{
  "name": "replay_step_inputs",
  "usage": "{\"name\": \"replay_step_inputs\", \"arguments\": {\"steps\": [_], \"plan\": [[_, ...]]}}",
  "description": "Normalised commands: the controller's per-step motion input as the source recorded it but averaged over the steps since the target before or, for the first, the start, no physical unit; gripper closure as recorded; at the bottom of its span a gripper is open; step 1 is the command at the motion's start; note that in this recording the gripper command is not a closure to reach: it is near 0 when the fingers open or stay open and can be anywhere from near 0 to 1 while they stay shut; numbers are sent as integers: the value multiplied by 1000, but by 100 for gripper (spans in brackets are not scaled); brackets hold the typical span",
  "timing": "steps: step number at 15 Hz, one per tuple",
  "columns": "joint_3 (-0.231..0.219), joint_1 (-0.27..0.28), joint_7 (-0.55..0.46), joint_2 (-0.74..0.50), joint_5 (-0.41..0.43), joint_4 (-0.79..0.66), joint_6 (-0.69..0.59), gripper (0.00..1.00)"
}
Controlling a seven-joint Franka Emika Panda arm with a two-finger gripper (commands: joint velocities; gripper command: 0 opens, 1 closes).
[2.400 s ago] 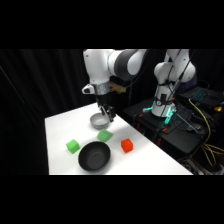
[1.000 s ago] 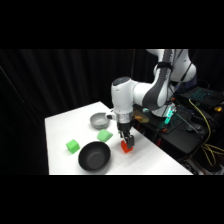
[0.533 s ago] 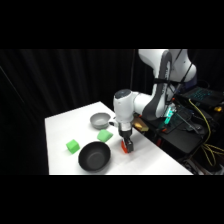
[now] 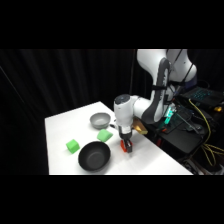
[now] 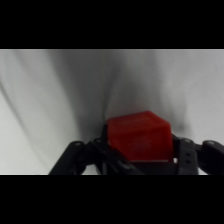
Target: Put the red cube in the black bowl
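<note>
The red cube [image 5: 140, 134] sits between the black fingers of my gripper [image 5: 141, 150], which are still closing on its two sides. In the side view the gripper [image 4: 126, 143] comes straight down at the table, with the red cube [image 4: 124, 146] showing at its tip, on or just above the white surface. The black bowl [image 4: 94, 157] lies to the cube's left, near the table's front edge, about a bowl's width away. Nothing shows inside the bowl.
A smaller grey metal bowl [image 4: 99, 120] stands behind the black one. One green cube [image 4: 104, 135] lies just left of the gripper, another [image 4: 72, 145] further left. Dark equipment and cables [image 4: 200, 130] sit past the table's right edge.
The arm swung from above the grey bowl to the red cube and came down on it. Over the last half second the gripper has stayed at the cube.
</note>
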Motion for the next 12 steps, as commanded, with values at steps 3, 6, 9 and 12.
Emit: {"name": "replay_step_inputs", "arguments": {"steps": [3,6,9,12], "plan": [[-132,164,139,-166,-95,-85,-16,100],[-242,240,246,-467,-258,-198,-331,100],[-246,205,331,-679,-422,-205,-581,100],[-14,-29,216,-616,-373,-19,-721,100]]}}
